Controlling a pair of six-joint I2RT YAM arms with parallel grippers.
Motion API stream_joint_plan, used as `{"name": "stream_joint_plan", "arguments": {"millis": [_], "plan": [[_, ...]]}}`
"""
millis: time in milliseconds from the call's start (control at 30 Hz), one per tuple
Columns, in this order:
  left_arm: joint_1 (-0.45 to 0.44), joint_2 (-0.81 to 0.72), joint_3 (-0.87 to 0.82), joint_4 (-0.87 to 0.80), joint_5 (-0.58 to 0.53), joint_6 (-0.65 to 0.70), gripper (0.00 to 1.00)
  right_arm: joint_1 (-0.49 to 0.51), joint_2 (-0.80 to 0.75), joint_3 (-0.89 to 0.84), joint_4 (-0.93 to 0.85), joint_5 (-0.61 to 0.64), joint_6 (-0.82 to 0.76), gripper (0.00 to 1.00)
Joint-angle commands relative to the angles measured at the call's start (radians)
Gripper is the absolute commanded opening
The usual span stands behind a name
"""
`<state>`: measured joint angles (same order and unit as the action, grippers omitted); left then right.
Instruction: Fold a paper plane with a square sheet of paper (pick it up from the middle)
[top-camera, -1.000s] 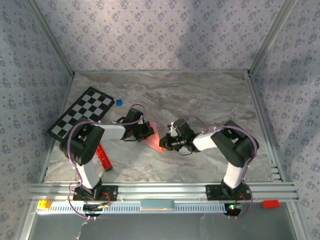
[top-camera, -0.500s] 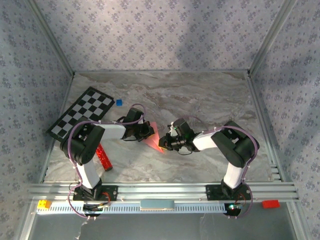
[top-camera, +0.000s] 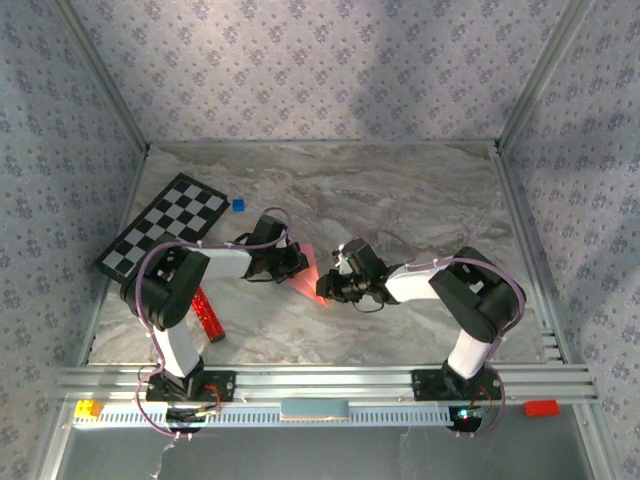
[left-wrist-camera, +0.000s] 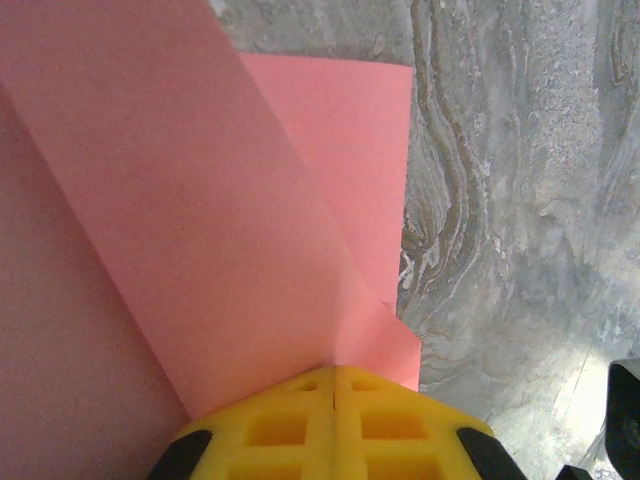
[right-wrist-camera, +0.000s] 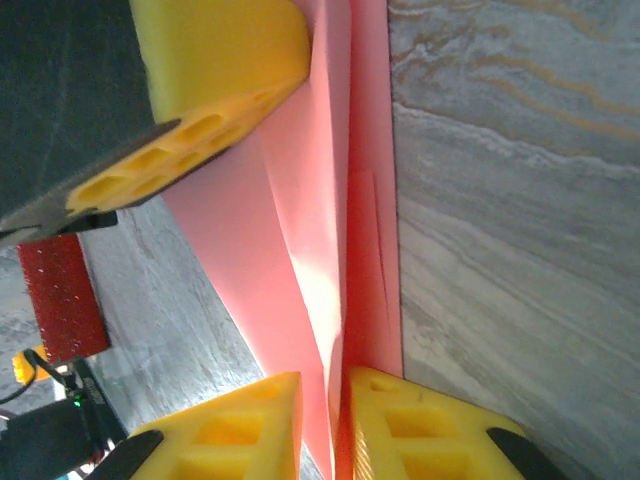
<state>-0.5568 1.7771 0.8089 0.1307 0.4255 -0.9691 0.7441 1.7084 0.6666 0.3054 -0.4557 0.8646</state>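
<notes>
The sheet of paper (left-wrist-camera: 200, 200) is thin, matt salmon-pink paper, smooth apart from its sharp creases. The tabletop (left-wrist-camera: 520, 200) looks like grey veined stone, smooth, with a faint sheen at the lower right of the left wrist view. The left end effector (left-wrist-camera: 333, 385) and right end effector (right-wrist-camera: 322, 390) carry matt yellow pads of rubbery-looking plastic with hollow cells. The red bar (right-wrist-camera: 60, 295) is coarse and glittery. Brushed metal rails (top-camera: 320, 380) cross the bottom of the top view

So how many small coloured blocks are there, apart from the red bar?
3: blue cube beside the checkerboard, yellow block at the front frame's left end, red block at its right end. More may be hidden.
</notes>
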Motion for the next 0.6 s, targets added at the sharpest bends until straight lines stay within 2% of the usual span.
{"name": "stream_joint_plan", "arguments": {"millis": [0,233,467,567], "plan": [[0.005,0.027,-0.007,-0.045,-0.036,0.018,0.0,0.003,-0.023,0.011,-0.172,0.072,-0.069,0.21],[0.005,0.028,-0.01,-0.038,-0.034,0.013,0.0,0.015,-0.01,0.034,-0.226,0.086,-0.107,0.22],[0.007,0.025,-0.012,-0.04,-0.036,0.013,0.0,0.011,0.007,0.025,-0.244,0.117,-0.078,0.13],[0.006,0.027,-0.012,-0.039,-0.035,0.013,0.0,0.008,0.003,0.022,-0.231,0.101,-0.078,0.13]]}}
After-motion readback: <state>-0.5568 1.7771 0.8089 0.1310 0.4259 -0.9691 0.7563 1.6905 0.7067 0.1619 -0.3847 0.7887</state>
